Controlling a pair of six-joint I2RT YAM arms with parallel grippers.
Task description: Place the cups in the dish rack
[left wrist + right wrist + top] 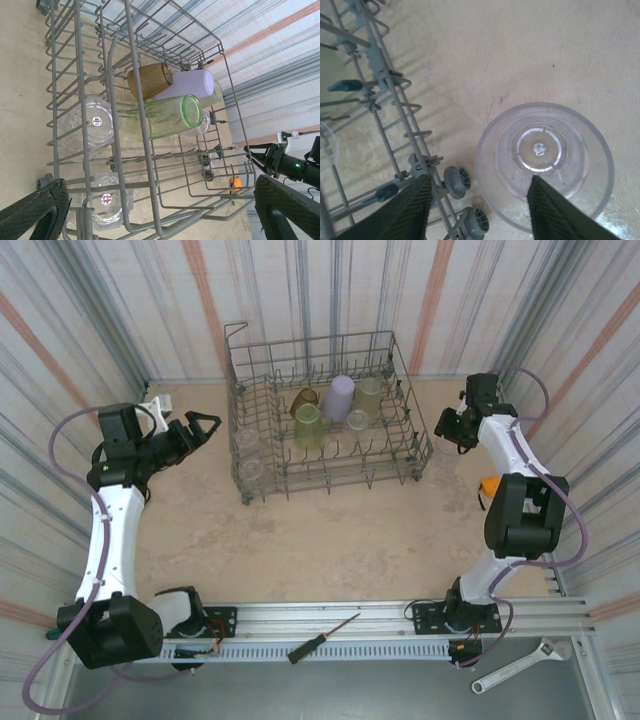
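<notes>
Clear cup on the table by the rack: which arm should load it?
Right, most likely. The right gripper is directly over the clear cup, one finger above its mouth, one outside. The left gripper is open on the opposite side of the dish rack.

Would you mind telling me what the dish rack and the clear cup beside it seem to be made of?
Dish rack: metal wire, seemingly with a matte grey coating; thin, bent rods. Clear cup: likely glossy plastic; see-through wall, moulding mark at its base.
</notes>
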